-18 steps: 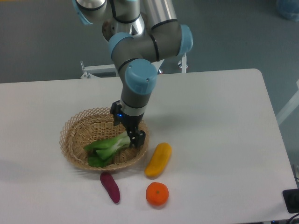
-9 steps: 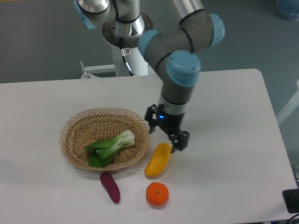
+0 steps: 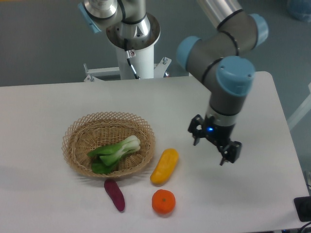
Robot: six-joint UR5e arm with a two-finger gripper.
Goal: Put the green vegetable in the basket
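txt: none legible | labels: 0 | brands: 0 | nums: 0

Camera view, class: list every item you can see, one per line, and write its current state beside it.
green vegetable: lying inside the basket, free of the gripper.
basket: upright on the table, holding the green vegetable.
gripper: open, empty, above bare table right of the basket.
yellow vegetable: lying on the table beside the basket.
purple sweet potato: lying on the table.
orange: resting on the table.
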